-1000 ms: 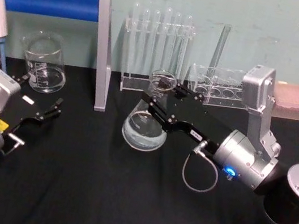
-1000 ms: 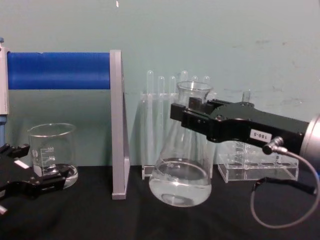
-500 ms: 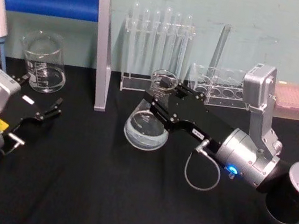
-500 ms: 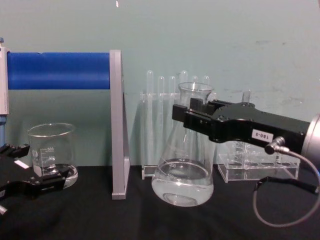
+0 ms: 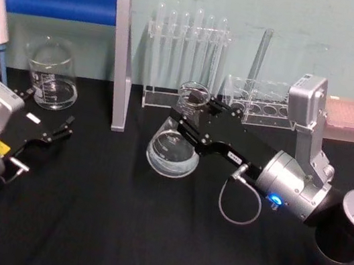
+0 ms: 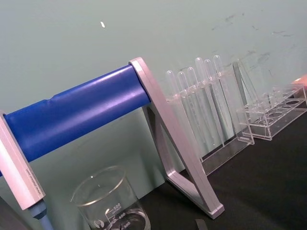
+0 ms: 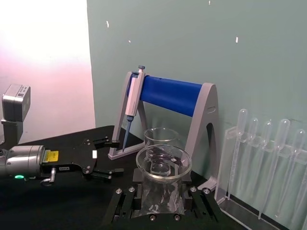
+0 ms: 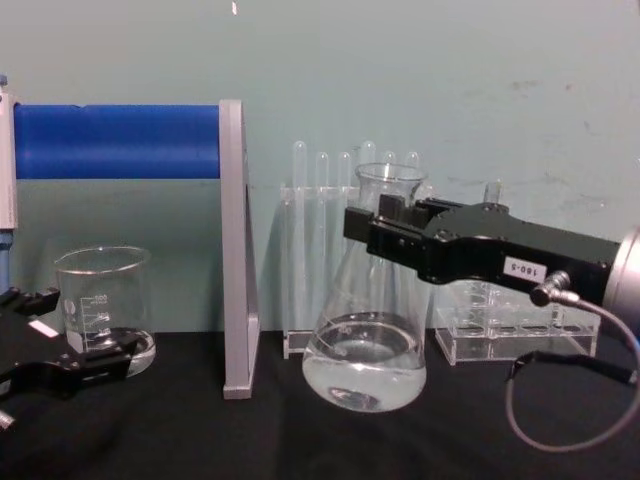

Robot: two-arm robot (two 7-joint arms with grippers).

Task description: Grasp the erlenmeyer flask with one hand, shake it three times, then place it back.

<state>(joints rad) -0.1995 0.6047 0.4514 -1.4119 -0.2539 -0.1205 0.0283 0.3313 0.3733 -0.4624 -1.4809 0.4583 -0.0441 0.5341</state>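
Black-clothed tabletop (image 5: 113, 231) against a pale green wall (image 5: 318, 20), with glassware lined up along the far edge. At centre, erlenmeyer flask (image 5: 172, 151) clamped at the neck by the right tool (image 5: 190, 116), reaching in from the right with jaws closed just under the flared rim. Gripped high on the narrow part, probably because of the wide cone below, too broad for the jaws, and because of the weight of the liquid (image 8: 365, 375) hanging low, good for a steady swing. Seems tipped a little, base at or just above the tabletop; cannot tell which from the chest view. Positioned nearer than the test tube rack (image 5: 186, 59) and the low acrylic rack (image 5: 256, 108), and right of the grey stand (image 5: 122, 62) with its blue bar, presumably to leave room for shaking without a knock. Clear glass throughout: round wide base, sides tapering to a slim neck, rim flared, a shallow pool of clear liquid in the bottom. Left tool (image 5: 54, 134) parked near the left edge, fingers apart and empty, just on the near side of the graduated beaker (image 5: 51, 77), out of the way of a one-handed job.
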